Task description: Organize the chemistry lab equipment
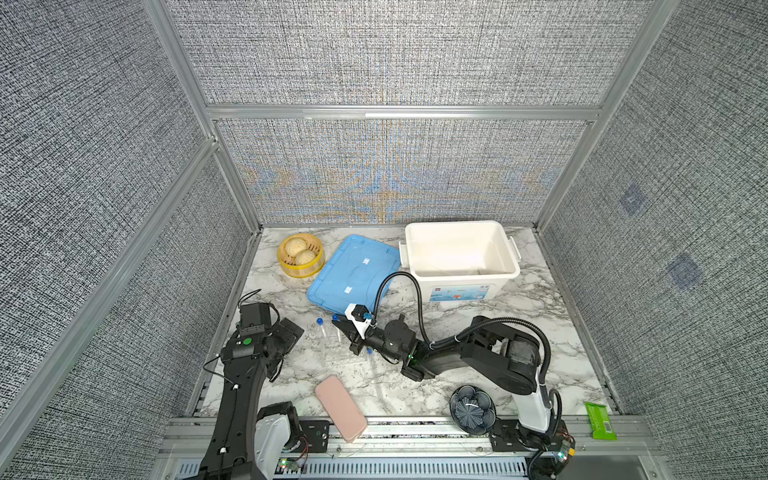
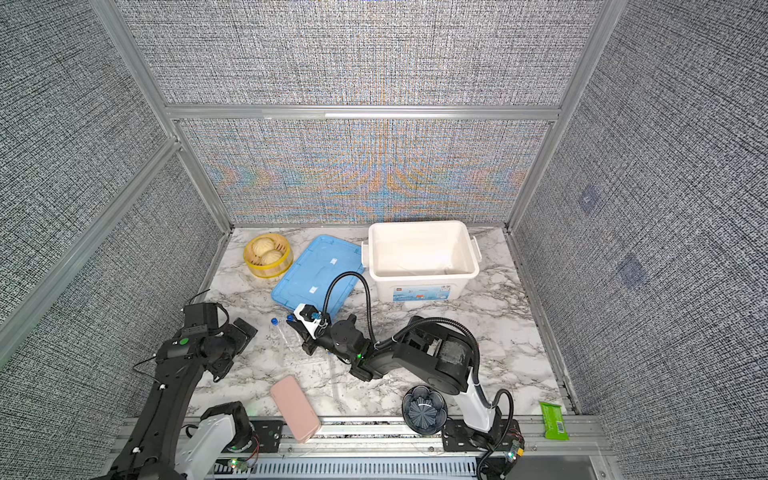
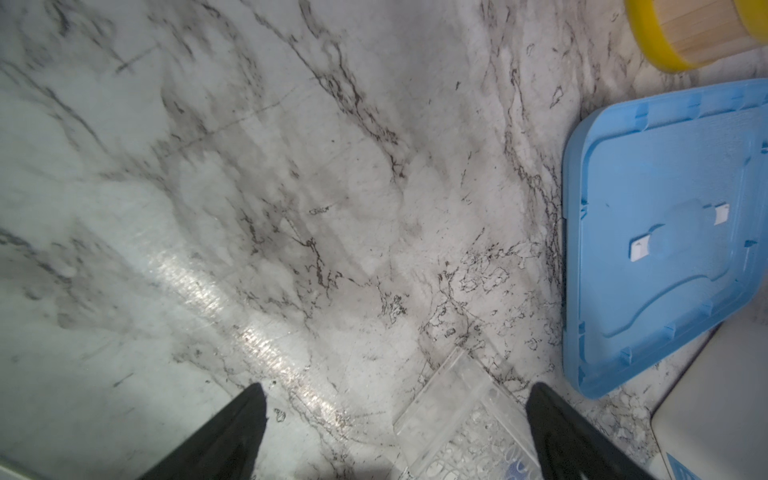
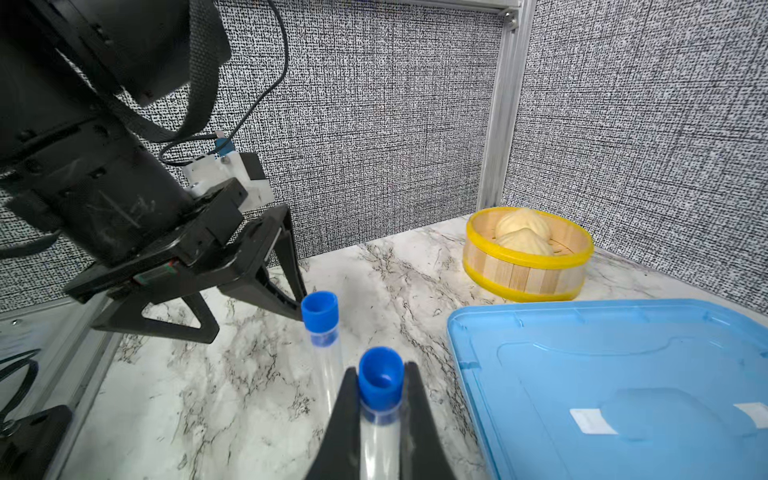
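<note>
Left wrist view: the left gripper [image 3: 395, 395] hangs low over the marble table [image 3: 291, 187] with its fingers spread wide and nothing between them but the near edge of the clear rack [image 3: 449, 407].

Just to the right in a top view, one blue-capped tube [image 1: 321, 330] stands in the rack, leaning a little. Beside it the right gripper [image 4: 380, 374] is clamped on a second tube [image 4: 379, 440], pinching it just under the cap. A third tube [image 1: 375, 374] seems to lie flat on the table nearer the front, though it is faint. Further right sit the blue lid [image 1: 353, 274] and the open white bin [image 1: 457, 226].

The step looks like seating the held tube in the rack next to its neighbour. To do that well:
- Bring the tube upright over a free hole before lowering.
- Keep clear of the standing tube — the two caps are close.
- Let go only once the tube is resting in the rack.
- The light rack may slide, so the idle left gripper could steady it.

The tubes are long, slim and see-through, with bright blue caps. The rack nearly vanishes against the marble. I cannot find the mortar or pestle.
</note>
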Robot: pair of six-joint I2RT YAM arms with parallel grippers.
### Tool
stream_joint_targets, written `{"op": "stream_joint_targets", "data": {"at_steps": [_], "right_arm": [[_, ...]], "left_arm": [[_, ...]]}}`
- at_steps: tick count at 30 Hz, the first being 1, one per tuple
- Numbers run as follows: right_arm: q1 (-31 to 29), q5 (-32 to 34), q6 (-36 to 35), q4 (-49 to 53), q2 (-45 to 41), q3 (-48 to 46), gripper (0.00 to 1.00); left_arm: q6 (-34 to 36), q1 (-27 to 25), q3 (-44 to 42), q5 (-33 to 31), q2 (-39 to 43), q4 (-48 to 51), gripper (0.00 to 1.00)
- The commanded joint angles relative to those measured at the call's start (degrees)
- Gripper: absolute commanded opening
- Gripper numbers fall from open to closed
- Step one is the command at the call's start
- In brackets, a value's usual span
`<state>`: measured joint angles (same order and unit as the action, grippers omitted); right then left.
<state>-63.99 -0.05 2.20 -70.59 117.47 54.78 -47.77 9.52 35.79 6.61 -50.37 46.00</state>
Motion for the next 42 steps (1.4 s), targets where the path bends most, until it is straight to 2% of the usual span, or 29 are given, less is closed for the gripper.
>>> {"op": "stream_joint_targets", "data": {"at_steps": [1,11,23,36,42], "right_arm": [[-0.3,-0.3,-0.6,-2.1,0.0,0.3,0.12],[-0.4,-1.3,-0.7,-0.1,-0.3,0.8,0.16],[-0.6,-0.9,0.2,0.7,-1.2,0.8,0.29],[-0.4,-0.5,6.5,6.5,-13.2,-2.7,0.4],[1.1,0.8,12.6,16.0,-23.4,-7.8,0.42]], "left_arm": [[0.4,0.1,-0.1,0.2,0.0,-0.2,0.99],[0.9,0.4,0.0,0.8,-0.8,-0.4,0.99],[1.5,0.6,1.0,0.6,-1.3,0.0,0.99],[0.7,0.8,0.1,1.1,0.1,-0.7,0.99],[0.4,0.9,-0.8,1.0,0.9,-1.4,0.99]]}}
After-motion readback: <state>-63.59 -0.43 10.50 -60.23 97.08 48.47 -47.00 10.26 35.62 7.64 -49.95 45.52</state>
